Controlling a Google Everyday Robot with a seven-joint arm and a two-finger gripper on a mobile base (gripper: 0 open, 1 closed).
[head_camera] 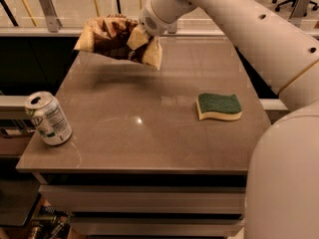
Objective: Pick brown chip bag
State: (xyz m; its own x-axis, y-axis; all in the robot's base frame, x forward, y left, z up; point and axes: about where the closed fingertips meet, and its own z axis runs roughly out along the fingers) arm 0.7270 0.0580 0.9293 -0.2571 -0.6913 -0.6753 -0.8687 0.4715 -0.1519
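Note:
The brown chip bag (110,40) is crinkled dark brown with cream-yellow ends. It hangs in the air above the far left part of the table (149,108), casting a shadow on the top below it. My gripper (135,38) reaches in from the upper right and is shut on the bag's right part, with the bag folded around it. The white arm runs from the right side of the view up to the gripper.
A white-and-green soda can (48,118) stands at the table's front left edge. A green-and-yellow sponge (219,106) lies on the right part of the table. A glass railing runs behind the table.

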